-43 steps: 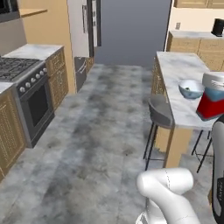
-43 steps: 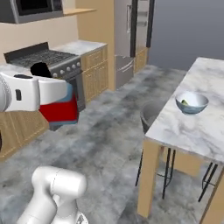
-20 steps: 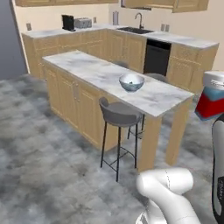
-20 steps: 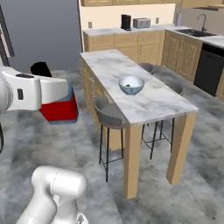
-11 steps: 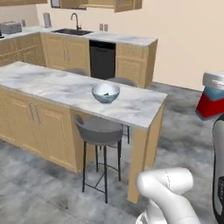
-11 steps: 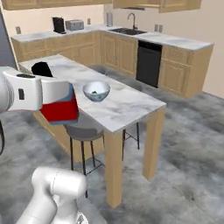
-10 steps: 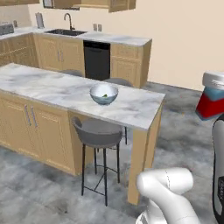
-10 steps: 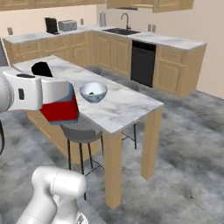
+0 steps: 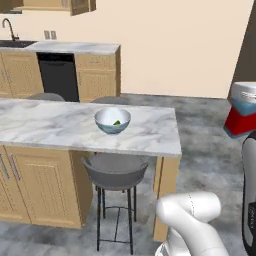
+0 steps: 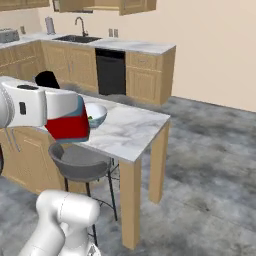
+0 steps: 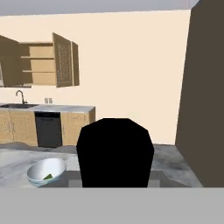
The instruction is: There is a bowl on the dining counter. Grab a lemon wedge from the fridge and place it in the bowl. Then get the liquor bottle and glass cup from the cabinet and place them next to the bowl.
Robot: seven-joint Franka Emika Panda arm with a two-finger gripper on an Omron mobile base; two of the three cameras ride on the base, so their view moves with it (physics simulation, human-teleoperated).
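Bowl, pale blue-white and round (image 9: 112, 121), sits upright on the long white-grey veined marble dining counter (image 9: 45, 127), near its free end, with a small green lemon wedge (image 9: 116, 122) lying inside it. A grey round-seated stool on thin black legs (image 9: 115, 173) is tucked under the counter edge just below the bowl. Beyond the counter, a black dishwasher front (image 9: 59, 76) stands among light wood base cabinets along the back wall. Above that run, the light tan wooden wall cabinet (image 11: 43, 65) hangs with its door swung open, plain shelves showing. The robot's red-and-white gripper (image 10: 66, 119) hovers close to the robot, short of the counter and well away from the bowl. From the hand camera, a large black blocky shape (image 11: 115, 152) covers the fingers, so I cannot tell whether they are spread or clamped.
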